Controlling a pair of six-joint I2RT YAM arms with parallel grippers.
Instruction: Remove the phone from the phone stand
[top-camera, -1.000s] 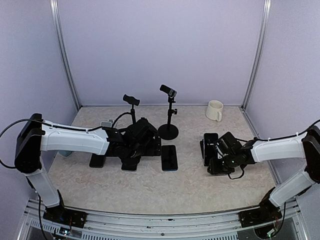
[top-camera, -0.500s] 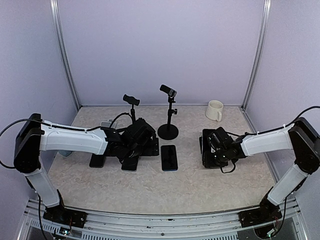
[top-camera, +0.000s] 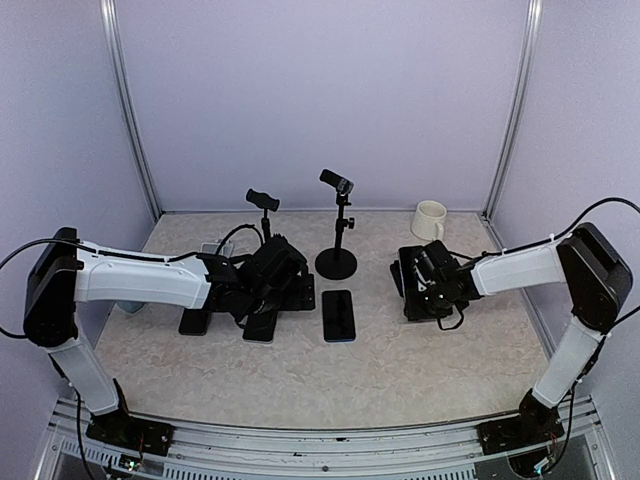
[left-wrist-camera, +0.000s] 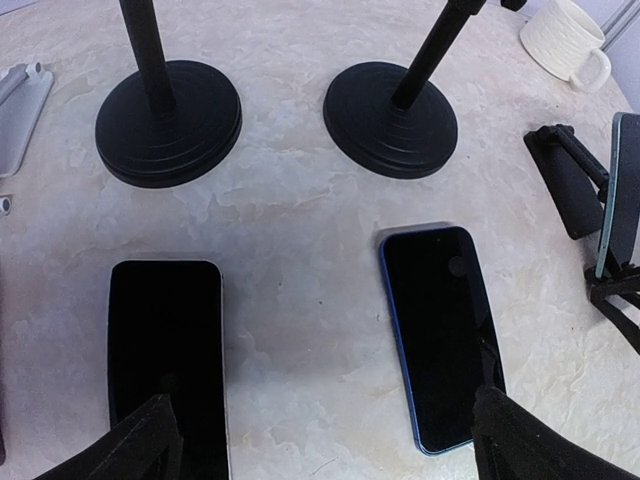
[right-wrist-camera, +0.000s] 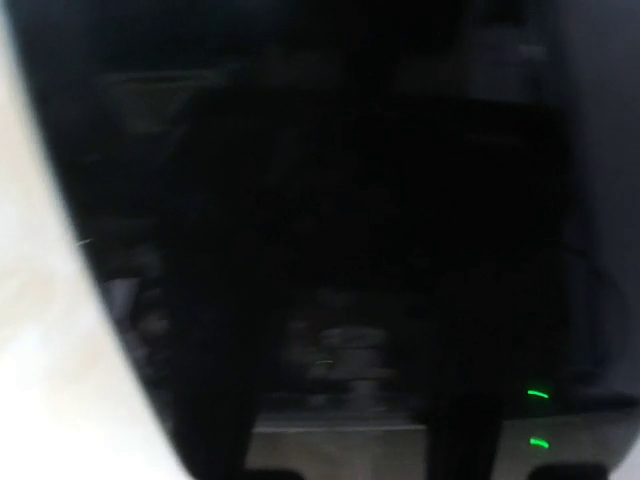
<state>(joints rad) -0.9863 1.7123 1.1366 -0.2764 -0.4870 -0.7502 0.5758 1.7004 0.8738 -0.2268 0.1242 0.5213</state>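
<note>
The phone (left-wrist-camera: 618, 195) that matters is propped in the phone stand (left-wrist-camera: 562, 178) on the right half of the surface (top-camera: 400, 370), and the right hand (top-camera: 428, 284) is the one at it. From above, that hand overlaps the stand's dark outline, so the phone lies immediately ahead of its fingers. Whether they are touching it or just short of it cannot be read. The right wrist camera is filled by a dark glossy face with only a pale sliver of surface at the left, which suggests the screen is right in front of the lens. Whether this hand is pinching the phone or merely set around it cannot be told, because the fingers are lost in the blackness.

The left wrist view catches the phone edge-on at its far right. It appears to stand on end, long axis rising from the surface and leaning slightly, its teal rim showing. The lift therefore probably needs to run up along that axis, out of the stand, not sideways.

The left hand (left-wrist-camera: 325, 408) is spread fully wide and holds nothing. It hovers low over two flat phones (left-wrist-camera: 165, 350), one toward each finger, with the round bases of two pole stands (left-wrist-camera: 390, 118) beyond. The task's phone is well off to this hand's right, so the right arm is plainly nearer.
</note>
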